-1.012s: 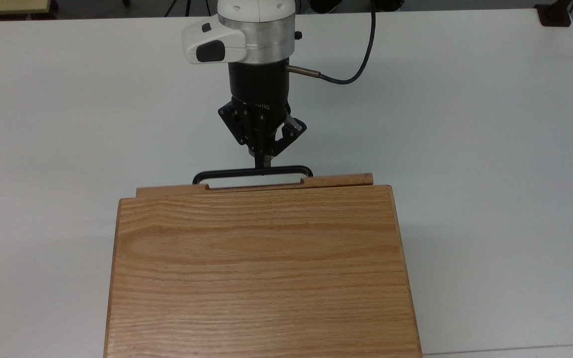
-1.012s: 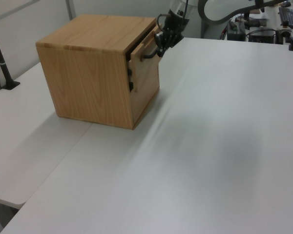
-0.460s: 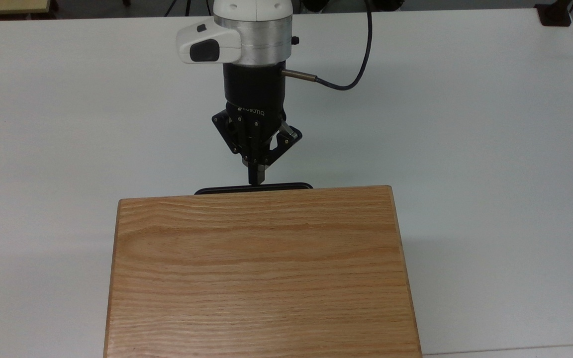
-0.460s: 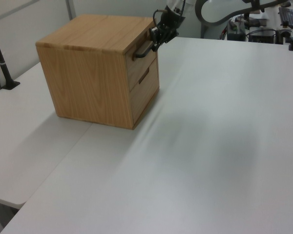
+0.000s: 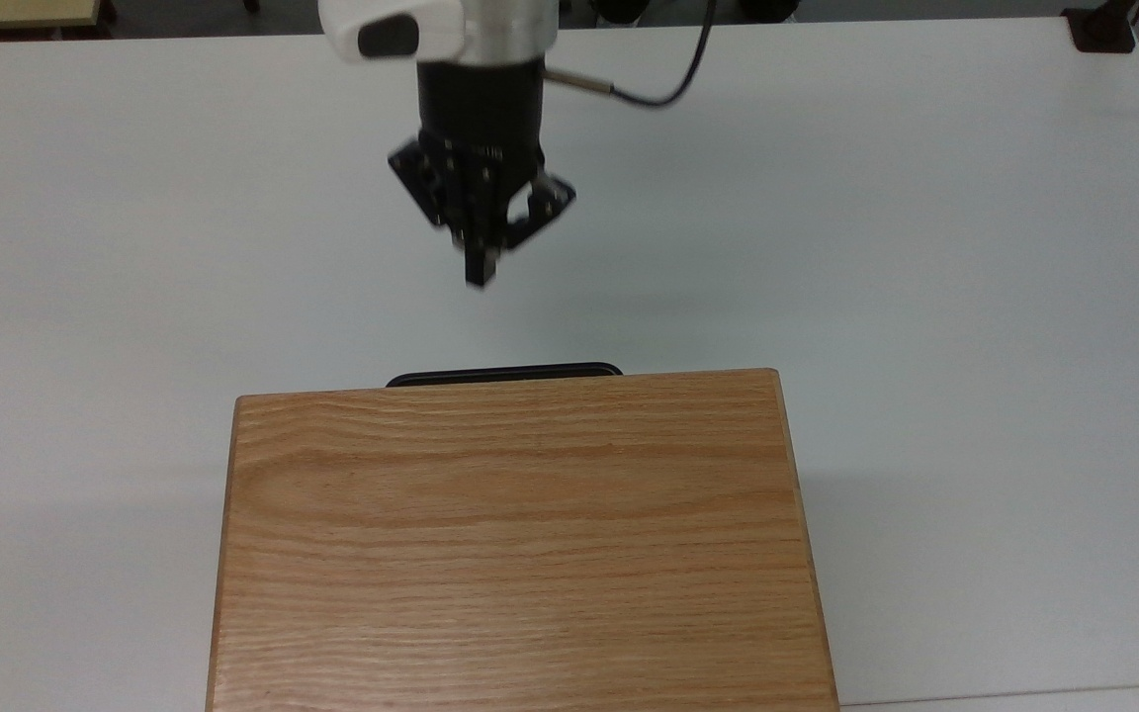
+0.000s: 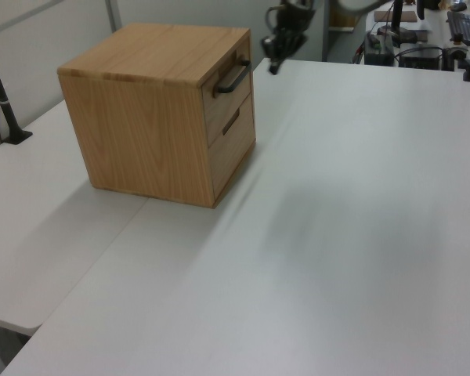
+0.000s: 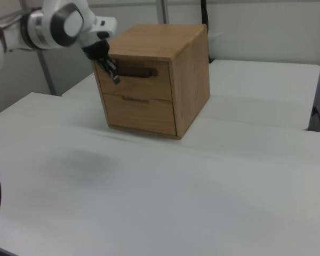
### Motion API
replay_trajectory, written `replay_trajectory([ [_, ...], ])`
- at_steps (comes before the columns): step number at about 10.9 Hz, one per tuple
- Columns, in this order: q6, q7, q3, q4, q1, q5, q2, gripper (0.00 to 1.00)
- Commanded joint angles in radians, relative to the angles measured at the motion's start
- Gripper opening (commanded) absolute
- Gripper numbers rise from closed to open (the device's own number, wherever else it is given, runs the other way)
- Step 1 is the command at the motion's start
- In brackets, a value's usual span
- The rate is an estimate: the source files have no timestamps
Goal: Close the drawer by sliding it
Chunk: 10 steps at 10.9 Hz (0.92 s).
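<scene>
The drawer (image 6: 224, 103) is the upper one of the oak cabinet (image 5: 520, 544) and its front panel (image 7: 152, 84) lies flush with the cabinet face. In the top view its black bar handle (image 5: 503, 374) peeks out past the cabinet's top edge. My gripper (image 5: 479, 275) hangs in the air above the white table, well clear of the handle, with its fingers shut together and nothing between them. In the left view the gripper (image 6: 275, 67) is to the right of the handle (image 6: 232, 78). In the right view the gripper (image 7: 116, 80) is near the handle's left end (image 7: 134, 72).
A second drawer (image 7: 141, 113) sits shut below the first. The white table (image 5: 925, 247) spreads wide around the cabinet. A black clamp (image 5: 1098, 30) stands at the top view's upper right corner and a black post (image 6: 0, 94) at the left view's left edge.
The drawer stuck out one second ago with the gripper against its handle; it slid in flush. Since then the gripper has pulled back from the handle, still shut.
</scene>
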Motion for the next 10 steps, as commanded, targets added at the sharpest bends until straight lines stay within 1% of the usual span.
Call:
replay_trajectory([
  [1,-0.306,-0.154,0.007,-0.042,0.0,-0.006,-0.141,0.0],
  [2,-0.387,-0.205,0.005,-0.044,-0.001,-0.003,-0.174,0.0],
  [3,-0.449,-0.219,0.004,-0.062,0.002,-0.003,-0.204,0.0],
  [4,-0.469,-0.22,0.001,-0.105,0.006,-0.001,-0.249,0.05],
  [5,-0.468,-0.224,0.001,-0.164,0.012,-0.001,-0.296,0.37],
  [6,-0.468,-0.248,-0.002,-0.201,0.017,0.0,-0.329,0.69],
  [7,-0.461,-0.252,-0.002,-0.212,0.017,0.008,-0.34,0.8],
  [8,-0.455,-0.253,-0.004,-0.216,0.012,0.017,-0.338,0.94],
  [9,-0.433,-0.255,-0.005,-0.216,0.006,0.017,-0.335,1.0],
  [10,-0.379,-0.276,-0.024,-0.217,0.005,0.019,-0.329,1.0],
])
